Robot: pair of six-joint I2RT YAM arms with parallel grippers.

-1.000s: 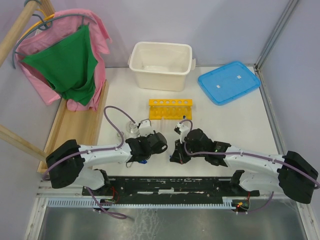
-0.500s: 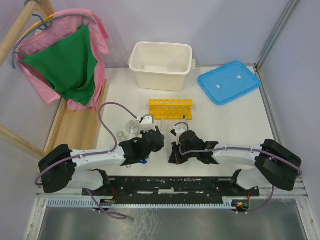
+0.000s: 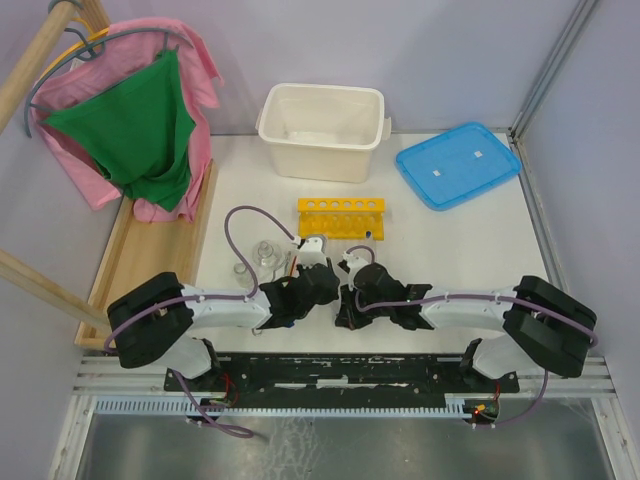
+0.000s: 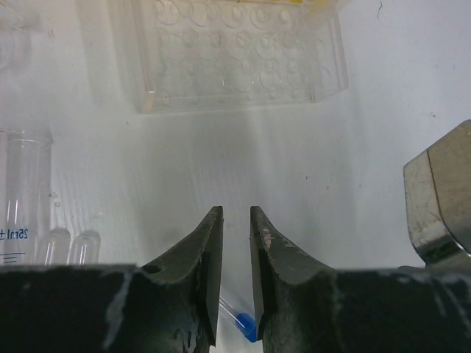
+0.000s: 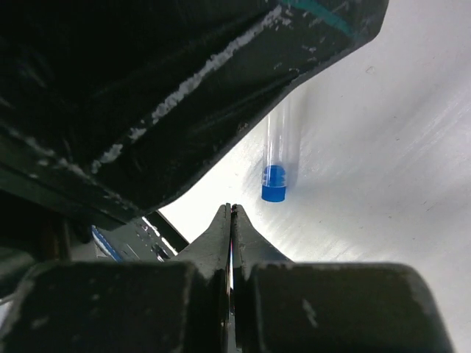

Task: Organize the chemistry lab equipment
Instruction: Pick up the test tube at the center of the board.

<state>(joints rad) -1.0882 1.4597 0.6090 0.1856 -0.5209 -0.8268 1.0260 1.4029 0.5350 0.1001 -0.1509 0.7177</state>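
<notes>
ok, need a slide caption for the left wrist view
Left gripper, jaws slightly apart, over a blue-capped tube lying on the white table; clear dimpled tray beyond.

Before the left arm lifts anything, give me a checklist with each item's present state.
1. The blue-capped tube lies on the table below the fingers of the left gripper: ok, it shows in the narrow gap.
2. Firm hold on that tube: not yet.
3. The right gripper is empty: ok, jaws shut on nothing, tube just ahead.
4. Room between the two grippers: not ok, they crowd together.
5. Way to the yellow rack: not free, it stands beyond both grippers with the clear dimpled tray between.
</notes>
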